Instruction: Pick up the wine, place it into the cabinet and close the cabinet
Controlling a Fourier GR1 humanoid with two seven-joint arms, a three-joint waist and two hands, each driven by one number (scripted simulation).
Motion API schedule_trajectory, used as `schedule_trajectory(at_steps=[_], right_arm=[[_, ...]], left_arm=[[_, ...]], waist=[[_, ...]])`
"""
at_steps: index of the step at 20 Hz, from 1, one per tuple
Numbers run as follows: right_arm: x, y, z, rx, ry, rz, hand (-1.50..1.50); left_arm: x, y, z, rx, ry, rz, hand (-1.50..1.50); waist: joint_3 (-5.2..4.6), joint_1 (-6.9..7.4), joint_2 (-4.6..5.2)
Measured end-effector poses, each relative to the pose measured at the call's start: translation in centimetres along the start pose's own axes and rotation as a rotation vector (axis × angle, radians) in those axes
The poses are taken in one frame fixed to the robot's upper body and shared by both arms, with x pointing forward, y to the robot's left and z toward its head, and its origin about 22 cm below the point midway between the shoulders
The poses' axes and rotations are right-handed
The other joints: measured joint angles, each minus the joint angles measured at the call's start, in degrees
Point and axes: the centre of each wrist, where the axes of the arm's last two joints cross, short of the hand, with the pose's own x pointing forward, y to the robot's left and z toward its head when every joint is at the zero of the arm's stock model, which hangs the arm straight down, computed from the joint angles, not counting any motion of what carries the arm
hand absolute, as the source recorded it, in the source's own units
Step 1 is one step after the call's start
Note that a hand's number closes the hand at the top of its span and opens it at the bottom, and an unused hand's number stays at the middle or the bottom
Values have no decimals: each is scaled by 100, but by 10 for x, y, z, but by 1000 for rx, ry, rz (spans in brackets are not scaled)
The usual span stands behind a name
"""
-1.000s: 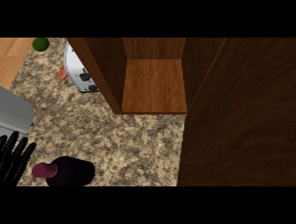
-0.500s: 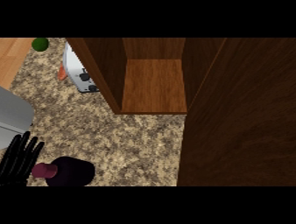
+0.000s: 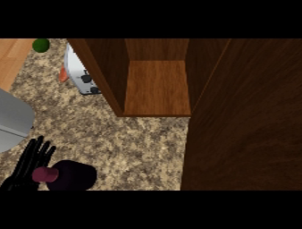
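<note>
Where straight left hand fingers spread: dark wine bottle, magenta cap.

My one visible hand, matte black all over, slim tapering fingers, no markings or cables I can see

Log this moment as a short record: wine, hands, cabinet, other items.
wine: dark bottle with a reddish cap, on the counter at lower left
left hand: fingers straight, right beside the bottle's cap, not curled round it
right hand: not in view
cabinet: open, shelf bare; door swung out at the right
other items: toaster left of the cabinet; green fruit at upper left; grey rounded appliance at the left edge
</note>
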Motion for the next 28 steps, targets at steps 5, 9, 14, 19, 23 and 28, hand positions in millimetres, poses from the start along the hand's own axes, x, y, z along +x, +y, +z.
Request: schedule_trajectory(at_steps=[5, 9, 14, 19, 23, 28], right_arm=[[2, 3, -3, 3, 2, -13, -150], [3, 1, -2, 8, 8, -1, -150], [3, 3, -1, 9, 16, -14, -150], [2, 4, -2, 13, 13, -12, -150], [1, 6, -2, 18, 9, -21, -150], [7, 8, -6, 21, 13, -28, -150]], left_arm=[[-14, 6, -7, -1, -2, 13, -150], [-27, 5, -11, 1, 4, 17, -150], [-38, 5, -5, -5, 15, 9, -150], [-46, 6, -15, -10, 21, 5, -150], [-58, 10, -11, -12, 28, 11, -150], [-72, 5, -14, -26, 43, 30, -150]], waist=[[-1, -1, 1], [-1, -7, 0], [-1, -5, -2], [0, -2, 1], [0, 1, 1], [-2, 0, 1]])
